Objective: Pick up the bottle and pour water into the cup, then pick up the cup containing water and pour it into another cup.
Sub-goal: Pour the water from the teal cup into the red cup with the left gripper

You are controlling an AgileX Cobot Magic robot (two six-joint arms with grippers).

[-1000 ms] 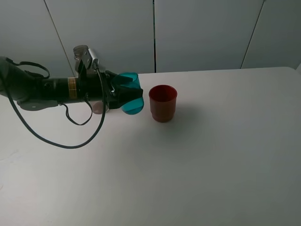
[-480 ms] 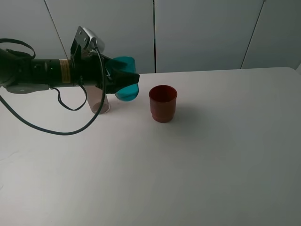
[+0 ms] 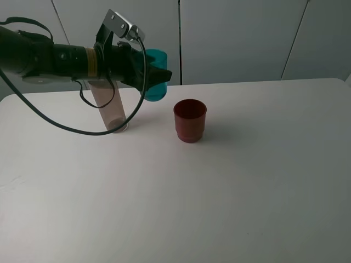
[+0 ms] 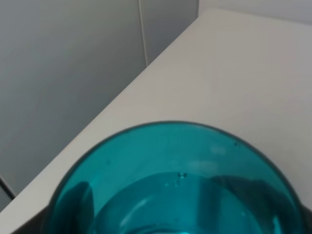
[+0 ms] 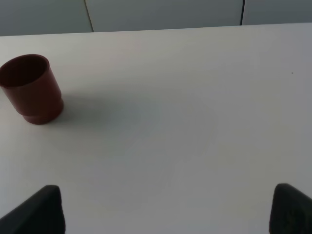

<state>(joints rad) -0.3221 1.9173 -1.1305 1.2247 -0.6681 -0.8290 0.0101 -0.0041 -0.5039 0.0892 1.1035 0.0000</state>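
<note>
We note left fingers [image 3: 160, 75] clamped on water-filled teal cup [image 3: 155, 94] above bench [image 3: 247, 164], red cup [image 3: 190, 119] nearby, right fingers [image 5: 45, 209] spread wide.

No readable text, labels or numbers anywhere.
</note>
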